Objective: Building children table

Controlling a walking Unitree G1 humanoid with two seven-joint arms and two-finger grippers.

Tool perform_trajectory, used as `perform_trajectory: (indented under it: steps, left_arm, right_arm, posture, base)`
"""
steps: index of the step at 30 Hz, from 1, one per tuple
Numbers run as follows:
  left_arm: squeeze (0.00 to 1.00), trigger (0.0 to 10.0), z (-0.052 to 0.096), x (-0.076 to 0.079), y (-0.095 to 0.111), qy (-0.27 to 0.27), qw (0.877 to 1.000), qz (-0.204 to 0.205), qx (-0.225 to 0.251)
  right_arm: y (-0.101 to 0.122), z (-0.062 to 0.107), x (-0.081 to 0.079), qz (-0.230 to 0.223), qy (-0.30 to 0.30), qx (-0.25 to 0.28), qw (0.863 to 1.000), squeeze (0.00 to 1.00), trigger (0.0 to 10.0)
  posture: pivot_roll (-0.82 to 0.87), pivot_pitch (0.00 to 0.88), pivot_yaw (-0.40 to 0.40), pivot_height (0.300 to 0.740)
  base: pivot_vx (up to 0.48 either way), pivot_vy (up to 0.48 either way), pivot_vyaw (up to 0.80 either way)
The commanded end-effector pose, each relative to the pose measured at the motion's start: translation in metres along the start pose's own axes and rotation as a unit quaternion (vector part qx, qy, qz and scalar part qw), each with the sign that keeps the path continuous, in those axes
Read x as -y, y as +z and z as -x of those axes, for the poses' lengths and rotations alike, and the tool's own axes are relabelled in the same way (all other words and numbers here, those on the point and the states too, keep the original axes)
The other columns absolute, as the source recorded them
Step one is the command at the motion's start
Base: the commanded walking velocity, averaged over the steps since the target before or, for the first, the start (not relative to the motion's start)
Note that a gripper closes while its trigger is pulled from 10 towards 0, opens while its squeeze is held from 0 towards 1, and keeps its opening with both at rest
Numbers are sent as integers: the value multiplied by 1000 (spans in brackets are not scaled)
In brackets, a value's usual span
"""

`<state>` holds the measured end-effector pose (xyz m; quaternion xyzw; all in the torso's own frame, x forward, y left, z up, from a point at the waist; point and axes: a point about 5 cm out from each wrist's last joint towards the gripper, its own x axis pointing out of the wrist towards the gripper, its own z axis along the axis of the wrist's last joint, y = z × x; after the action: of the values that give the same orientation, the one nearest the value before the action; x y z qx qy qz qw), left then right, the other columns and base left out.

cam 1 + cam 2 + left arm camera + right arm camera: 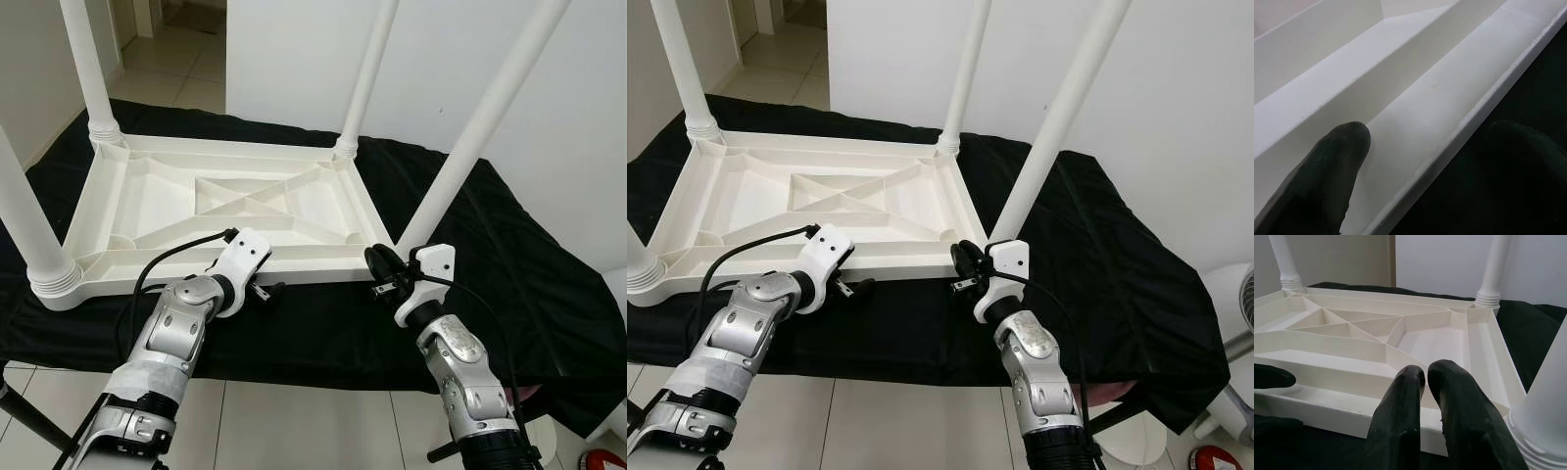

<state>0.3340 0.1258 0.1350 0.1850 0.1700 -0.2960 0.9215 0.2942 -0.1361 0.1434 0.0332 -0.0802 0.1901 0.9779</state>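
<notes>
Inverted white table (235, 201) on black cloth (509, 284), both grippers at its near edge.

You have the table lying upside down, ribbed underside up, its long axis running across your view, all four legs (480, 122) pointing upward and cut off by the frame edges. Your left gripper (265, 290) is at the near rim; from the head views its fingers are mostly hidden under the wrist housing, but the left wrist view shows one finger (1327, 176) inside the rim channel and the other outside over the cloth, straddling the rim, spread apart. Whether they press it cannot be told. Your right gripper (380, 269) sits just beside the near right leg; the right wrist view shows its fingertips (1449, 382) closed together, holding nothing.
</notes>
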Motion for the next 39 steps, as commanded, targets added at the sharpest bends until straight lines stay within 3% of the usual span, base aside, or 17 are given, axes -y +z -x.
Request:
perform_trajectory:
  steps: [1,9,10,11,12,15,16,19,23,31,32,33,34,35,36,39]
  left_arm:
    - [0,10000,-3,-3,-4,51,999,7,-16]
    - [0,10000,-4,-5,-3,43,999,-9,-21]
    - [0,6902,-5,-4,-1,39,999,-9,-20]
    - [0,6902,-5,-4,-1,39,999,-9,-20]
    - [0,4706,-5,-3,0,36,999,-9,-17]
    - [0,4039,-5,-2,1,34,999,-9,-15]
    - [0,2784,-6,-1,1,32,999,-10,-15]
    - [0,3059,-6,0,1,31,999,-11,-14]
    - [0,2471,-5,1,2,31,999,-15,-13]
    - [0,2353,-7,10,8,23,1000,-20,5]
    - [0,2353,-7,10,8,23,1000,-20,5]
    - [0,2706,-8,18,13,11,999,-31,26]
    - [0,3725,-8,22,16,5,999,-37,36]
    - [0,3725,-8,22,16,5,999,-37,36]
    - [0,10000,-9,27,20,-3,998,-47,51]
    - [0,10000,-9,34,25,-13,996,-54,68]
  right_arm:
    - [-1,1,1,1,-5,-6,1000,0,10000]
    - [-1,0,-1,2,-8,-6,1000,0,10000]
    - [-1,0,-1,3,-9,-5,1000,0,10000]
    - [-1,0,-1,3,-9,-5,1000,0,10000]
    - [-1,0,0,5,-11,-5,1000,0,10000]
    - [-1,0,1,6,-14,-5,1000,0,10000]
    - [-1,0,2,7,-15,-5,1000,0,10000]
    - [-1,0,2,8,-16,-5,1000,0,10000]
    - [-1,0,3,10,-17,-6,1000,0,10000]
    - [-1,-1,3,10,-19,-7,1000,0,10000]
    - [-1,-1,3,10,-19,-7,1000,0,10000]
    - [-1,-1,2,10,-18,-7,1000,0,10000]
    - [-1,-1,2,9,-18,-7,1000,0,10000]
    - [-1,-1,2,9,-18,-7,1000,0,10000]
    - [-1,-1,2,9,-18,-7,1000,0,10000]
    - [-1,-2,2,9,-18,-7,1000,0,10000]
  posture:
    - [7,0,-136,740]
    - [6,0,-127,740]
    - [5,0,-124,740]
    - [5,0,-124,740]
    - [5,0,-123,740]
    - [5,0,-123,740]
    - [5,0,-124,740]
    - [4,0,-124,740]
    - [7,0,-127,740]
    - [11,0,-131,740]
    - [11,0,-131,740]
    - [12,0,-132,740]
    - [12,0,-132,740]
    - [12,0,-132,740]
    - [13,0,-133,740]
    - [13,0,-133,740]
  base:
    - [0,0,0]
    - [0,0,0]
    - [0,0,0]
    - [0,0,0]
    - [0,0,0]
    - [0,0,0]
    - [0,0,0]
    - [0,0,0]
    - [0,0,0]
    - [0,0,0]
    - [0,0,0]
    - [0,0,0]
    - [0,0,0]
    - [0,0,0]
    - [0,0,0]
    - [0,0,0]
